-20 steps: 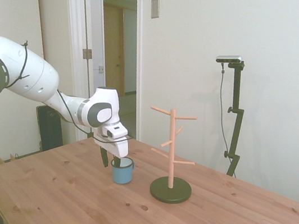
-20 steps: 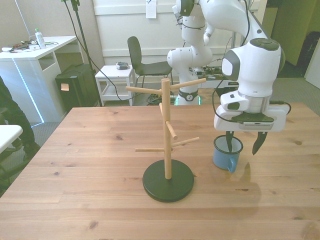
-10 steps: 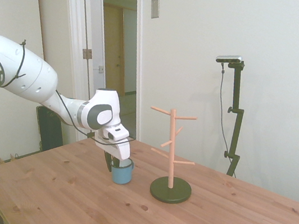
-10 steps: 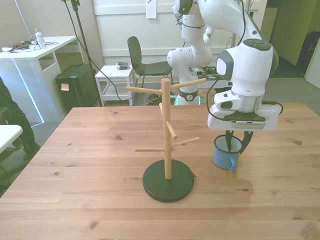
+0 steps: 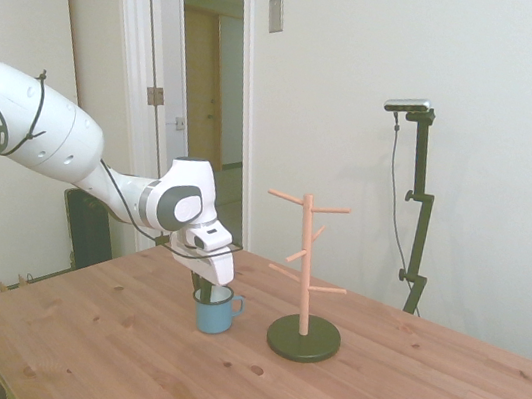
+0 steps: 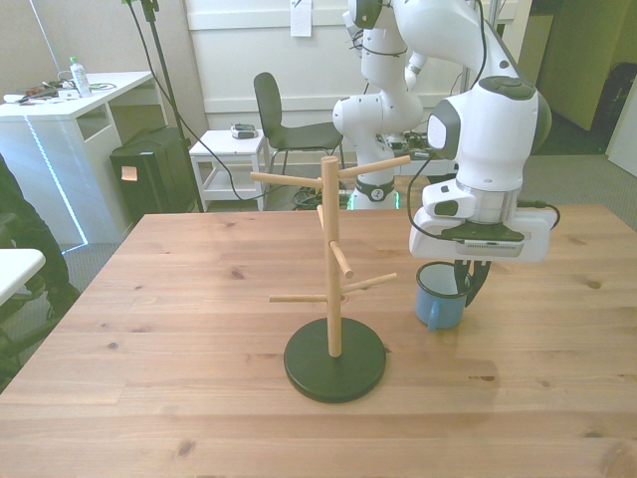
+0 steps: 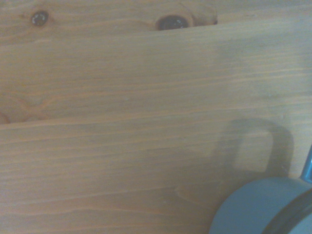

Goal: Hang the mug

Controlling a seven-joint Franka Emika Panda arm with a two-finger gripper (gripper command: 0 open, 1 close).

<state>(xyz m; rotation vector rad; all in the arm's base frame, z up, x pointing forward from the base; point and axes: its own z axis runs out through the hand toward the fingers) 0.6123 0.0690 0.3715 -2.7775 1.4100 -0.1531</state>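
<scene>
Tool [image 6: 461, 286] clenched on the light-blue enamel mug's [image 6: 439, 296] rim, mug still on the surface [image 6: 199, 329] beside the wooden peg stand [image 6: 332, 289], grasp looks done, hanging on a peg remains.

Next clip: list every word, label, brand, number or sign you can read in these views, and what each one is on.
None can be read.
Paper sheet on the back wall, front view: too small and blurred to tell whether it carries print.
Orange note on the black cabinet: nothing readable.
Bottle on the white desk: label blurred.
Mug, peg stand, gripper, table: no visible markings.
</scene>
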